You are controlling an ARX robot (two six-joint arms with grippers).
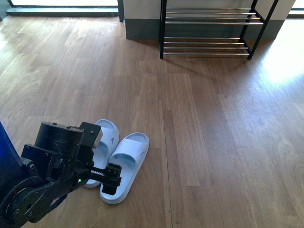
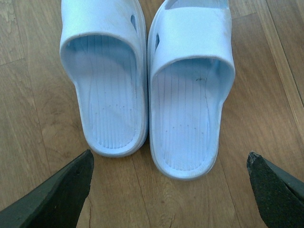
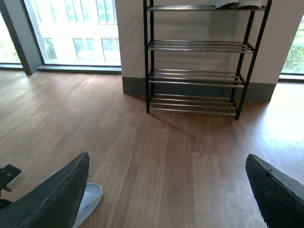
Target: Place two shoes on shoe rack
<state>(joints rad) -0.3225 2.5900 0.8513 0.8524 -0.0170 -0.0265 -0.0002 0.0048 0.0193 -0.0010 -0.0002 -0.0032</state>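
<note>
- The pale blue sandals (image 1: 127, 159) lie side by side and touching on the wooden floor (image 1: 213, 133), near and to the left; the toes are turned toward the far wall, so the heels face the robot and can be approached from the near side.
- The left gripper (image 2: 168, 156) is held low just above the heels; its jaws are spread wide, but narrower than the two sandals together, and nothing is gripped.
- The right gripper (image 3: 167, 157) is held higher and pointed toward the far wall; its jaws are likewise wide apart and empty, probably kept out of the way while the left arm works.
- The shoe rack (image 1: 211, 21) stands against the far wall, right of centre and well apart from the sandals; its lower shelves of rods are seen bare, while something white-soled rests on the top shelf (image 3: 237, 4), cut off by the picture edge.
- The grasp is judged not yet made; a long carry across the floor is left.
</note>
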